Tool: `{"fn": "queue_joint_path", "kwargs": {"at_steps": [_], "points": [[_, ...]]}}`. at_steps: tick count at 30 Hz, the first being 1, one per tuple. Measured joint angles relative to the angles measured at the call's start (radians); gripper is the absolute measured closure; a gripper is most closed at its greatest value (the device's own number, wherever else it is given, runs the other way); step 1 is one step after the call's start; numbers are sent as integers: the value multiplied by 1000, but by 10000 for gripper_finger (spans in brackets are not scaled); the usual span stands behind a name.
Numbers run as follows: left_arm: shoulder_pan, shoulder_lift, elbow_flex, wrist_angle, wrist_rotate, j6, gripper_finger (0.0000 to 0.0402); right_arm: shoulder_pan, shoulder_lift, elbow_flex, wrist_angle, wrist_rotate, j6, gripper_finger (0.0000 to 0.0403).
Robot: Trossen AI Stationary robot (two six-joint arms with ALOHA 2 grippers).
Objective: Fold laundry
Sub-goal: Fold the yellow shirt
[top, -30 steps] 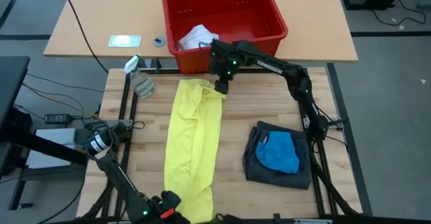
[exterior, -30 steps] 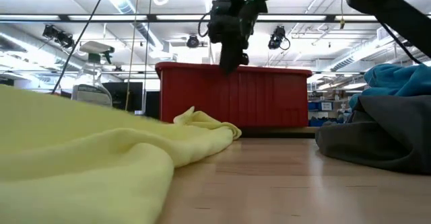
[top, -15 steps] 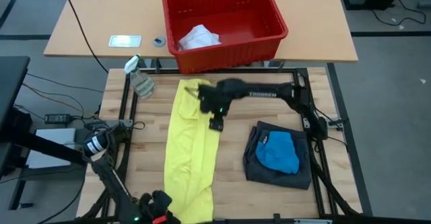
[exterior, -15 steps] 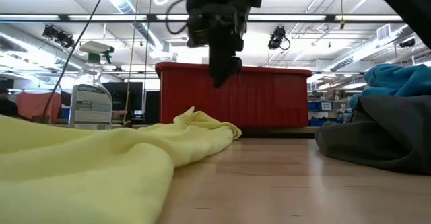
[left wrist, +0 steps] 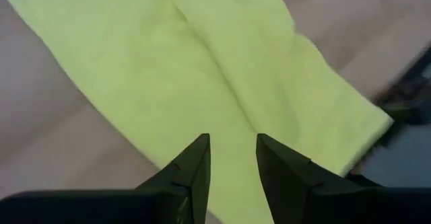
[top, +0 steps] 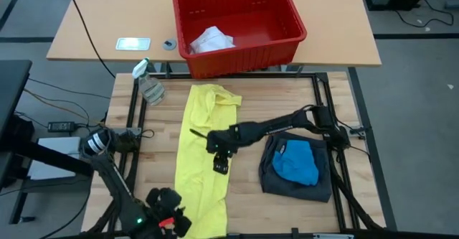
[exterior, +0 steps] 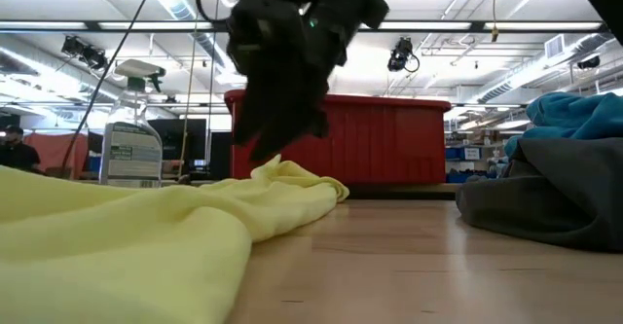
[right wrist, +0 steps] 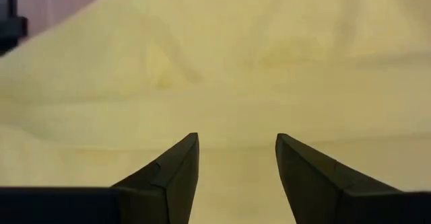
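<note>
Folding half done: yellow shirt lies lengthwise-folded mid-surface, my right hand open above it, left hand open, both empty.

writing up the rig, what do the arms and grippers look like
Both arms are slim and black. The right arm carries white lettering along its link; the left arm has a silver cylindrical joint. The left gripper and right gripper each have two dark wedge-shaped fingers.

A red plastic slotted basket is placed on the far tan table; a clear spray bottle stands on the slatted wooden worktable.
</note>
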Motion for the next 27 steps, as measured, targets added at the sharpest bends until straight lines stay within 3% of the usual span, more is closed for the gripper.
{"fn": "queue_joint_path", "kwargs": {"at_steps": [4, 7, 11, 18, 22, 27], "points": [[63, -31, 0, -67, -1, 102, 284, 21, 0, -83, 32, 97, 11, 209], [122, -64, 0, -128, -2, 163, 285, 24, 0, -169, 60, 104, 9, 213], [210, -121, 0, -186, -2, 255, 285, 25, -12, -258, 92, 49, -2, 217], [348, -222, 0, -186, -2, 481, 286, 92, -100, -280, -173, -74, -49, 221], [452, -245, 0, -186, -2, 635, 286, 105, -234, -281, -164, 2, -67, 221], [628, -246, -27, -121, 54, 846, 286, 4, -342, -281, -160, 154, -130, 221]]}}
